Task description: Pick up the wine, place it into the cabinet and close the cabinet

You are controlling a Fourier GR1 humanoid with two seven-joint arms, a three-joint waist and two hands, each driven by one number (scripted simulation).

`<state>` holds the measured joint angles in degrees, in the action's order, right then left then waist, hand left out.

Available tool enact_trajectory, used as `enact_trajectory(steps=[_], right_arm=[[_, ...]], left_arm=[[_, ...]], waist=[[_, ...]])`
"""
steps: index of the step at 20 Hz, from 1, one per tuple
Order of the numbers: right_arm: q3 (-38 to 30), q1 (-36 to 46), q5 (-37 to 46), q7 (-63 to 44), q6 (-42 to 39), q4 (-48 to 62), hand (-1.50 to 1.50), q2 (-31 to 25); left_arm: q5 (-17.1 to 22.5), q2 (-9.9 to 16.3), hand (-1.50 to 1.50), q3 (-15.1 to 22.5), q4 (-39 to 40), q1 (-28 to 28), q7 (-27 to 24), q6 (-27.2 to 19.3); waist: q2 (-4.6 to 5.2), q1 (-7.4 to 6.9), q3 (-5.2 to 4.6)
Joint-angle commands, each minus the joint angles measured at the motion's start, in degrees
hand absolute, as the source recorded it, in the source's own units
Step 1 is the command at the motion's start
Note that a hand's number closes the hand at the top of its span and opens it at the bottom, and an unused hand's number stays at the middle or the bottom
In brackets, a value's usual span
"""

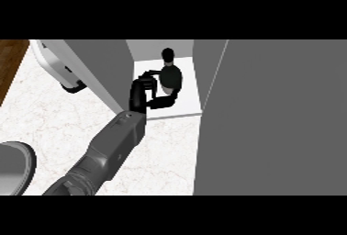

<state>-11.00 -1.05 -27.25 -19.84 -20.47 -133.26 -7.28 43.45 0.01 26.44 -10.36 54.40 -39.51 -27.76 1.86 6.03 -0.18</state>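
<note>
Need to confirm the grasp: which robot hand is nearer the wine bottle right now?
Left. The left robot hand curls around the wine bottle inside the open cabinet. The right robot hand is out of view.

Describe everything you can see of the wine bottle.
The wine bottle is dark, nearly black, with a rounded body and a narrower neck ending in a dark top. It appears to stand upright on the white cabinet floor, inside the open cabinet between its grey walls. The left hand curls round its body: fingers wrap the near side and the thumb hooks across its lower part, hiding its base. A paler patch, likely its label, shows on the lower body. Whether it rests on the floor or is held just above it cannot be told.
</note>
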Motion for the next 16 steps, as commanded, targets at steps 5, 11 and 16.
enact_trajectory(steps=[5, 11, 16], right_arm=[[-0.32, -0.97, 0.17, 2.62, -2.05, 2.74, -1.50, 0.57], [1.18, -0.27, -0.28, -0.22, -0.62, 0.58, -1.50, 0.25], [0.44, 0.38, 1.75, 2.18, -1.14, 3.21, -1.50, 0.77]], left_arm=[[1.24, -0.01, 1.50, -1.32, 1.60, 4.19, 0.68, 0.23], [1.61, -0.01, 1.50, -1.26, 1.24, 3.56, -1.16, 0.73], [1.08, 0.00, 1.50, -2.31, 4.80, 10.19, 1.23, 0.17]], waist=[[0.24, 0.39, 0.09], [0.29, 0.98, 0.01], [0.54, -0.01, 0.10]])
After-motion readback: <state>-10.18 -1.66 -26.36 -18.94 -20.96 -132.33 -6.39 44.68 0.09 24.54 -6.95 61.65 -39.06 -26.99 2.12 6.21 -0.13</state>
